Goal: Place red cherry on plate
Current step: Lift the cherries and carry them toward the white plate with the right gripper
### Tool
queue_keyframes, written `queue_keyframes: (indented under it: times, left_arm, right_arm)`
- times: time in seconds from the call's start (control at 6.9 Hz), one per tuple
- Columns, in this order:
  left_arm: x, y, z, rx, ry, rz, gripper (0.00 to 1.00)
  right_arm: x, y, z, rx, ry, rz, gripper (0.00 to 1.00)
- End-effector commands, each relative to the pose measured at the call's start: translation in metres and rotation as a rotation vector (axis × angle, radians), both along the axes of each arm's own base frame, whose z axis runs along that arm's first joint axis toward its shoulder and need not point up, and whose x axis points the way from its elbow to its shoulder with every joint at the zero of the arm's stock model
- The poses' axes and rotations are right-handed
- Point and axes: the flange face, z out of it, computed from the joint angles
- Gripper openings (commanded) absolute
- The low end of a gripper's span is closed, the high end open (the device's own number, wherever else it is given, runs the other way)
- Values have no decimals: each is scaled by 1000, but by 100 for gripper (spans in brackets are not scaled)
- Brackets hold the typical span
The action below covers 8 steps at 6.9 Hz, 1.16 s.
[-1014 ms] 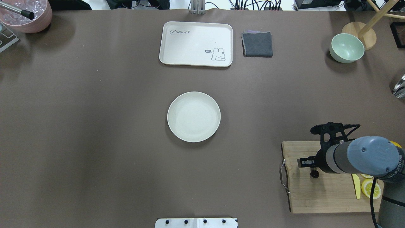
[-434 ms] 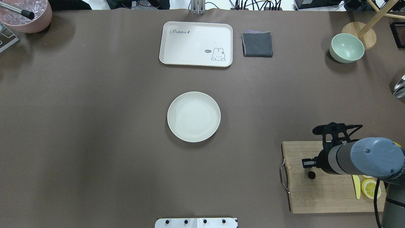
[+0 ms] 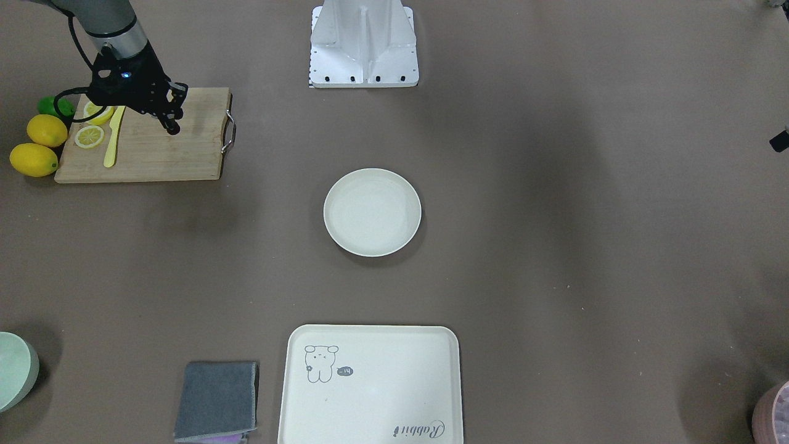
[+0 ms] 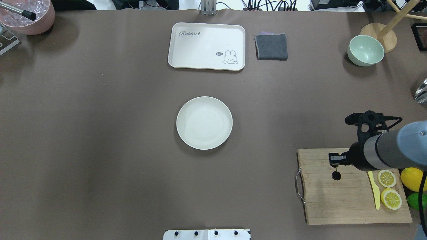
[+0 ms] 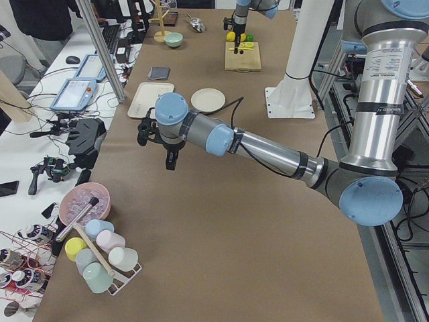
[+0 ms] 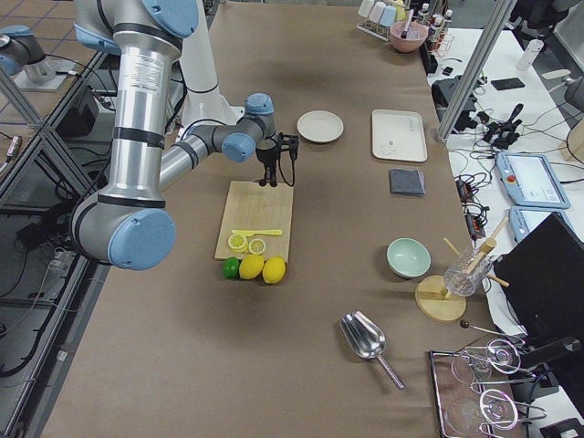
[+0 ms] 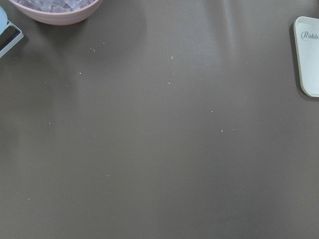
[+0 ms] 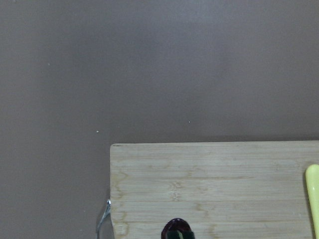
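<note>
Brown table runs wide and bare from the right gripper across to the plate. Under the fingers sits the wooden cutting board, its near edge just ahead. Right gripper is pinched shut on the stem, red cherry dangling just below. Left gripper: empty, but open or closed I cannot tell.

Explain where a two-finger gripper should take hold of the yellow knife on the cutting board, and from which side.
Grip the yellow knife near its narrow end, the one farthest from the robot, coming straight down with the fingers across its width. It lies flat on the cutting board, and the lemon slices lie close along one side, so a sideways approach looks crowded.
</note>
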Motion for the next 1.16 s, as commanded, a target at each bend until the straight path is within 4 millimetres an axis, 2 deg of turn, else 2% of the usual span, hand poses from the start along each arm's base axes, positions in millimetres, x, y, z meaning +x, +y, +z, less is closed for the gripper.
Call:
queue_keyframes:
  times: [0.0,0.14,0.29,0.43,0.58,0.72,0.87,1.01]
  left_arm:
    - [0,2,3,-7,0,0,98]
    - [-1,2,4,-9,0,-2,98]
    - [0,3,10,-18,-1,1,98]
    - [0,3,12,-22,-1,1,98]
    - [0,7,19,-35,-2,1,98]
    - [-2,8,20,-38,-4,-3,98]
    - [-9,9,22,-38,-4,-15,98]
    - [-16,20,34,-62,-5,-29,98]
  right_arm:
    - [48,-48,-83,-85,-33,57,0]
    - [47,-69,-128,-105,31,39,0]
    - [46,-82,-180,-94,75,13,0]
    - [14,-112,-215,-97,93,12,0]
    - [-49,-157,-256,-105,146,16,0]
    - [-102,-166,-285,-94,178,9,0]
    - [-139,-181,-289,-84,140,34,0]
    - [-194,-200,-283,-60,128,79,0]
